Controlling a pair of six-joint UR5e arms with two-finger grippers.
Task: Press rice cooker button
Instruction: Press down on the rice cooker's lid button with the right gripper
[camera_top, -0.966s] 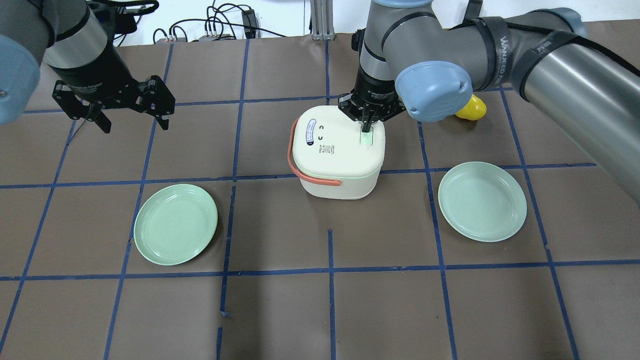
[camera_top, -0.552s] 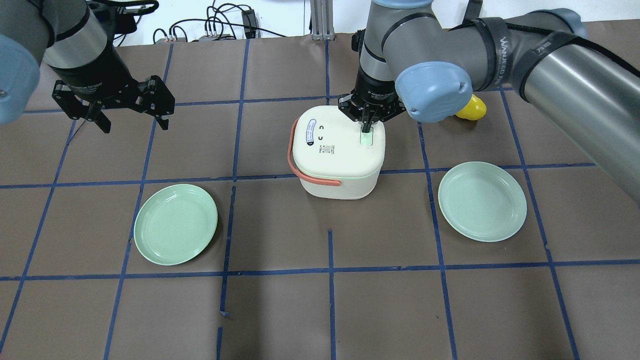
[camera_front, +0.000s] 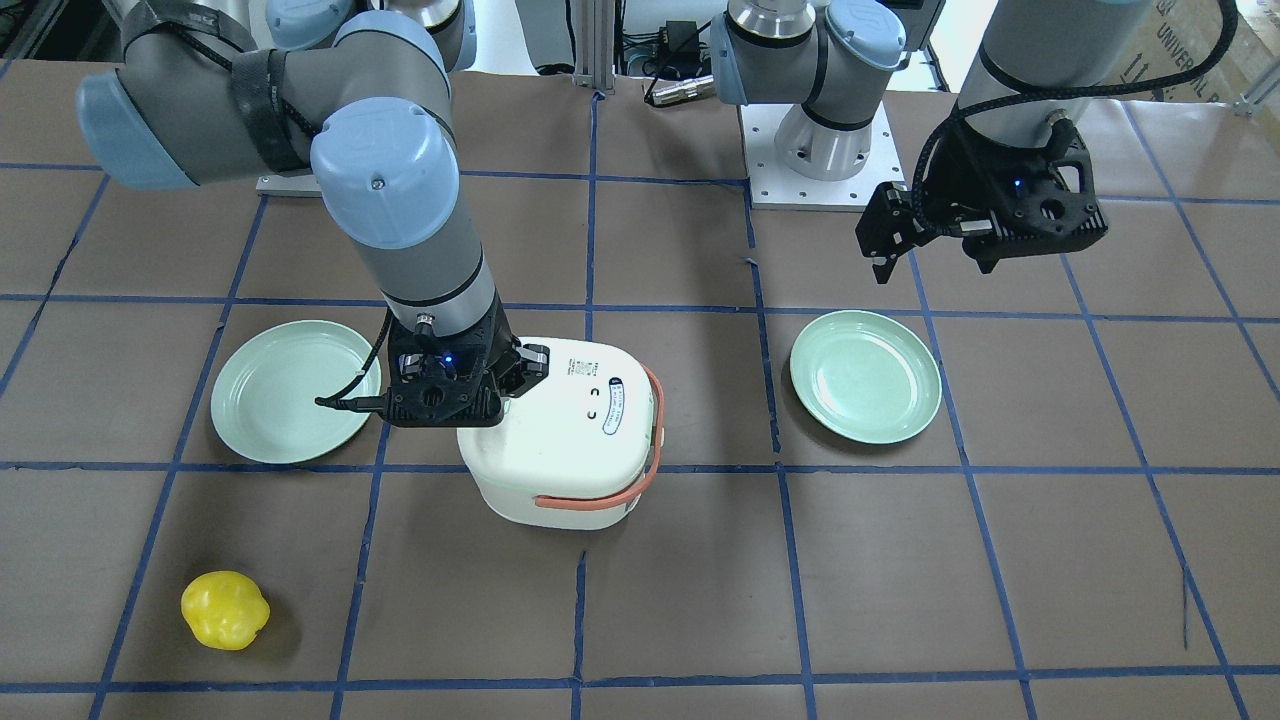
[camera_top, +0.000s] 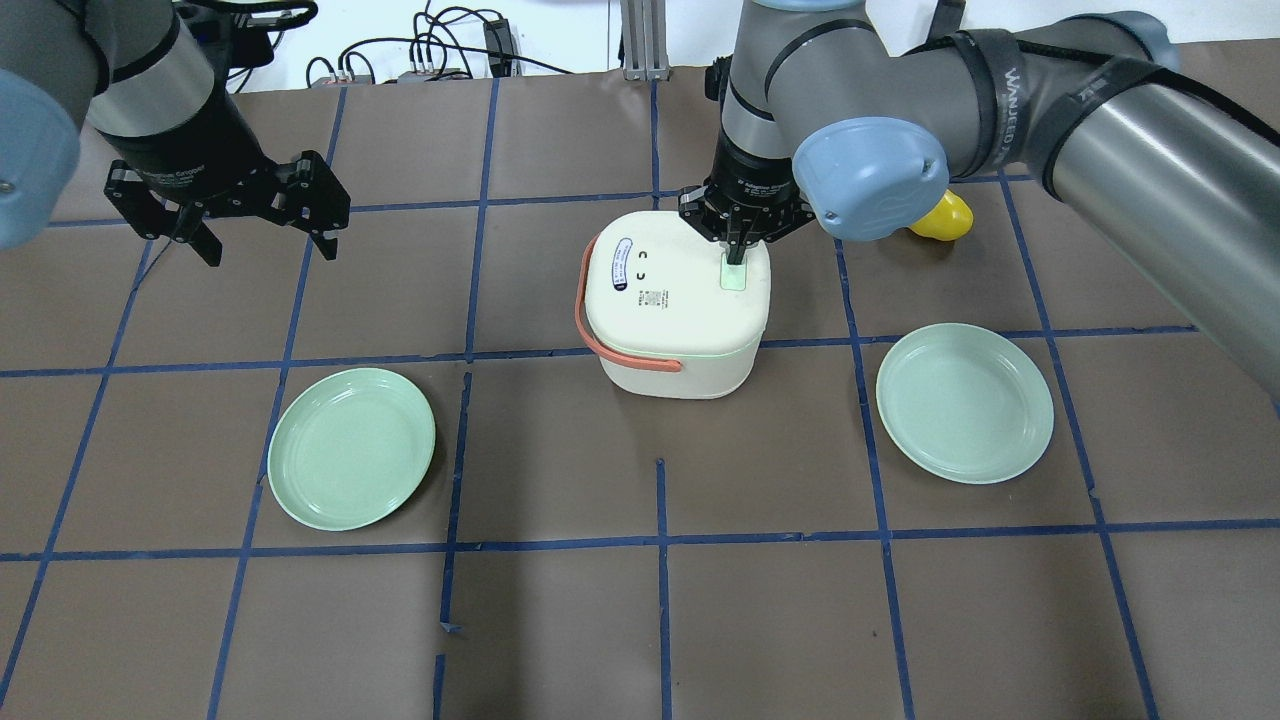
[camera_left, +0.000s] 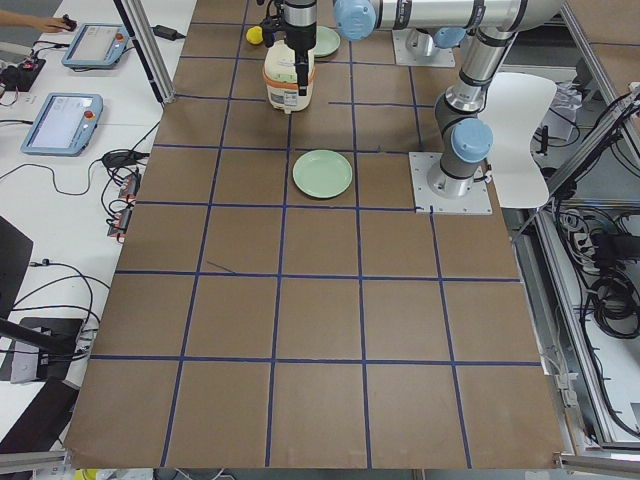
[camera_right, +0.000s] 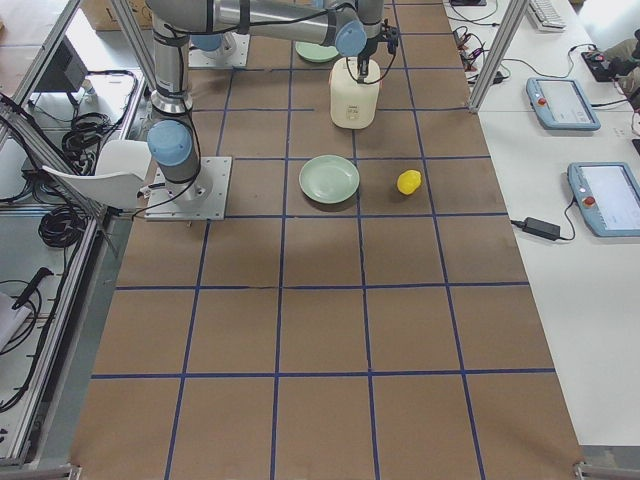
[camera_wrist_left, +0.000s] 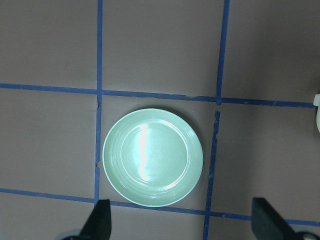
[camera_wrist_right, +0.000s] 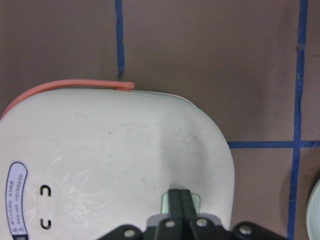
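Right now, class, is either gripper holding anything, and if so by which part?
Nothing is held. The right gripper is shut, tips on the pale green button of the white rice cooker; the left gripper hangs open, empty.

Bright, even room light; frames sharp.
Directly beneath the left gripper (camera_wrist_left: 182, 220), a white glare streak crossed the green plate (camera_wrist_left: 152, 157), with a thin shadow along one rim. Under the right gripper (camera_wrist_right: 179, 197), the rice cooker (camera_wrist_right: 115, 150) looked evenly lit with only a faint sheen; the fingers (camera_wrist_right: 175, 205) nearest that lens showed dark, with little detail.
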